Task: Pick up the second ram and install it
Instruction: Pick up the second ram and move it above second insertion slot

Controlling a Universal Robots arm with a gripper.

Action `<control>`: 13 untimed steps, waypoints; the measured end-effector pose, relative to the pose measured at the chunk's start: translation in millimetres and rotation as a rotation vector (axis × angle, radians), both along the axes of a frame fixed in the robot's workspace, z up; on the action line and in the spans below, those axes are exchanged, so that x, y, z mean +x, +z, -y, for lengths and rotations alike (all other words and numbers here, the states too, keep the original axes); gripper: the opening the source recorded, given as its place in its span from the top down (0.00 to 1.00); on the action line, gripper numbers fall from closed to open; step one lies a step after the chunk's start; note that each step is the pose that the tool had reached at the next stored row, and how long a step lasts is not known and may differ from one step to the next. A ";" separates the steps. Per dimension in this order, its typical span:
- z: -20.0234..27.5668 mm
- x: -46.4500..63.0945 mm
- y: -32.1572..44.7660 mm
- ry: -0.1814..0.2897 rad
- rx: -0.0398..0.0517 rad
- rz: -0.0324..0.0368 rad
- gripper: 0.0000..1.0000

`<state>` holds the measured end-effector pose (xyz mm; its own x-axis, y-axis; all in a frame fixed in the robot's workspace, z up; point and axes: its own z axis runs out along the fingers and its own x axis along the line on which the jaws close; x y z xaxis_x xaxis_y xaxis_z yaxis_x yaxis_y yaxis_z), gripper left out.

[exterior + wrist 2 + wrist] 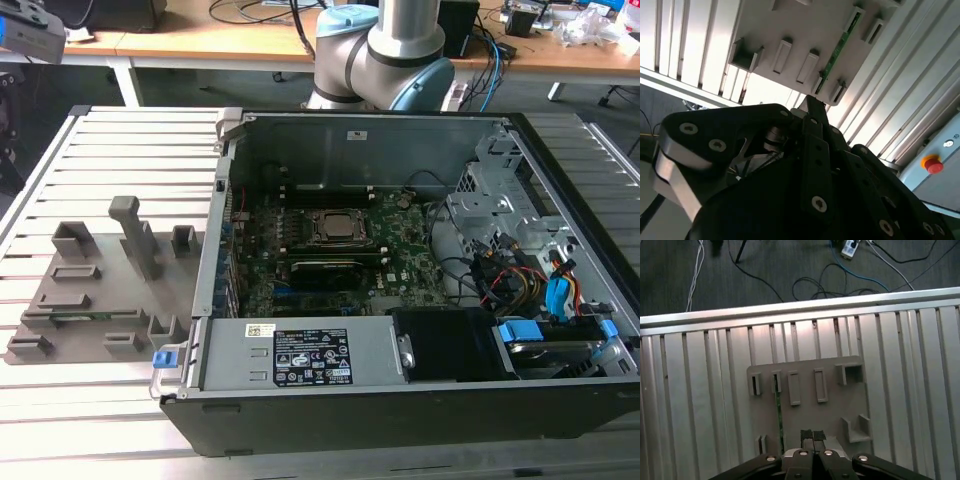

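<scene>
Your gripper [812,434] hangs over the gray holder [840,405], fingers pinched together, empty. Ram stick [779,415] sits slotted there, not yet picked.

We can make out no words or numbers. In the exterior view, lower centre, a large label [312,357] of tiny print sits on the power supply [375,350], with a small sticker [260,330] beside it. Upper centre, another sticker [357,135] sits on the case wall [300,150].

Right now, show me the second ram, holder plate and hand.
second ram [780,410], first wrist view, middle of the stick.
holder plate [835,402], first wrist view, bare surface.
hand [812,435], first wrist view, between fingertips.
</scene>
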<state>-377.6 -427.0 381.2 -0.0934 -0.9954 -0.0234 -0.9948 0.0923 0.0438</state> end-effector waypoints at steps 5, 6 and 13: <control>0.0 0.0 0.0 0.069 0.0000 0.0001 0.89; 0.0 0.0 0.0 0.087 0.0000 0.0000 0.89; 0.0 0.0 0.0 0.174 0.0000 0.0000 0.89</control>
